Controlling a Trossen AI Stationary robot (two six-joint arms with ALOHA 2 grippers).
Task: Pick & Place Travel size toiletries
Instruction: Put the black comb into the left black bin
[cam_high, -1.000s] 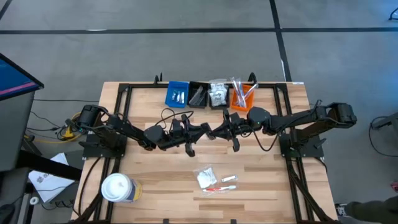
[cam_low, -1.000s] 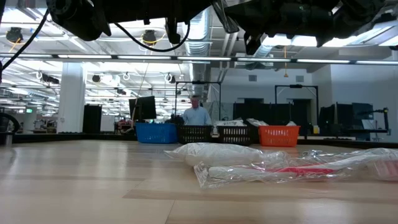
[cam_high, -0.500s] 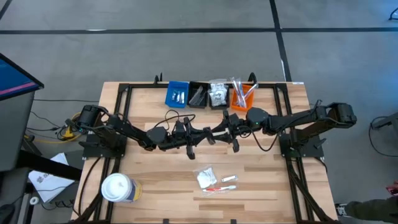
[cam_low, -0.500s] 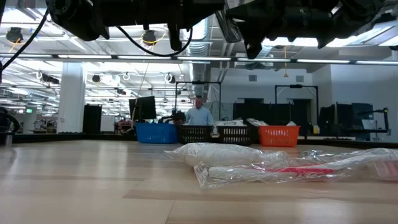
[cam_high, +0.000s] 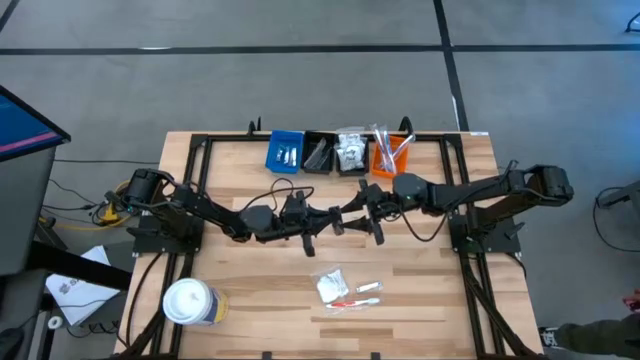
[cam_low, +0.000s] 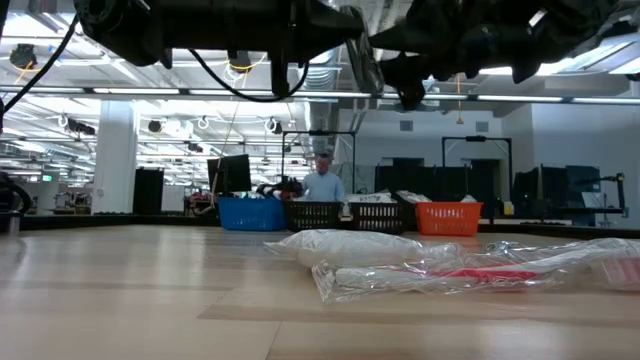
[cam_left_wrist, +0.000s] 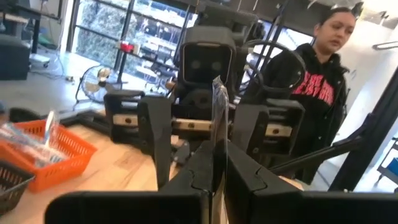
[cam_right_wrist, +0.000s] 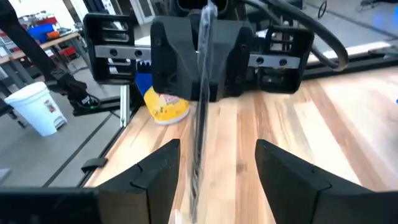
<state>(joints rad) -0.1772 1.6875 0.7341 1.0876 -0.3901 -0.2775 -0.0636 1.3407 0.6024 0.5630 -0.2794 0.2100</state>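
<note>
Clear plastic sachet (cam_left_wrist: 219, 118) clenched in left pincer (cam_left_wrist: 214, 177) mid-counter (cam_high: 250, 270), right pincer (cam_right_wrist: 217, 165) released facing it, four bins (cam_high: 338, 152) behind, loose sachets (cam_high: 345, 288) and white tub (cam_high: 190, 302) in front.

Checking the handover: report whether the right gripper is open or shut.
Open. The right gripper's fingers stand apart either side of the clear sachet, which the left gripper pinches.

- Left gripper (cam_high: 333, 219): arm stretched toward table centre, fingers (cam_left_wrist: 205, 168) pressed together.
- Right gripper (cam_high: 345, 216): arm reaching inward to meet it, fingers (cam_right_wrist: 158, 168) spread apart.
</note>
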